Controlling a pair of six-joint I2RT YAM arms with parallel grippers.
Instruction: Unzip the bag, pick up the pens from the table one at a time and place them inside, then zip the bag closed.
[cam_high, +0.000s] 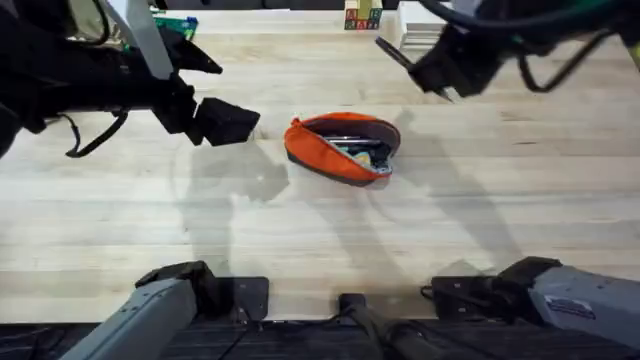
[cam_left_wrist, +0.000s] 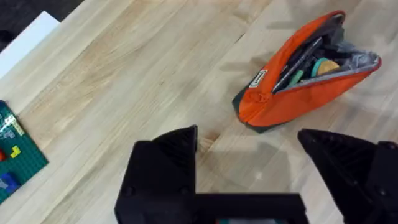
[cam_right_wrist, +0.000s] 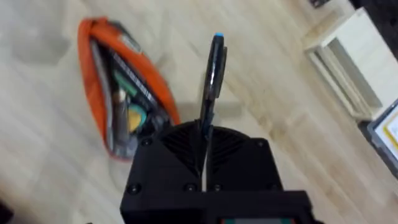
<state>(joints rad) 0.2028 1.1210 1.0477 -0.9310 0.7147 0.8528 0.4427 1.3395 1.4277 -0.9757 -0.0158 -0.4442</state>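
- While the orange soft fabric pouch is lying unzipped mid-table on the pale wooden plank tabletop, my right gripper is clenching a slim dark pen off to one side of it.
- My left gripper is hanging released just beside the pouch.
- I am judging the placing step underway; next I must tip the pen into the opening.

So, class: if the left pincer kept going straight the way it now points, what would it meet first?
Probably the bag. The open left pincer points across bare table toward its orange side. Height is hard to judge, so it might pass just above.
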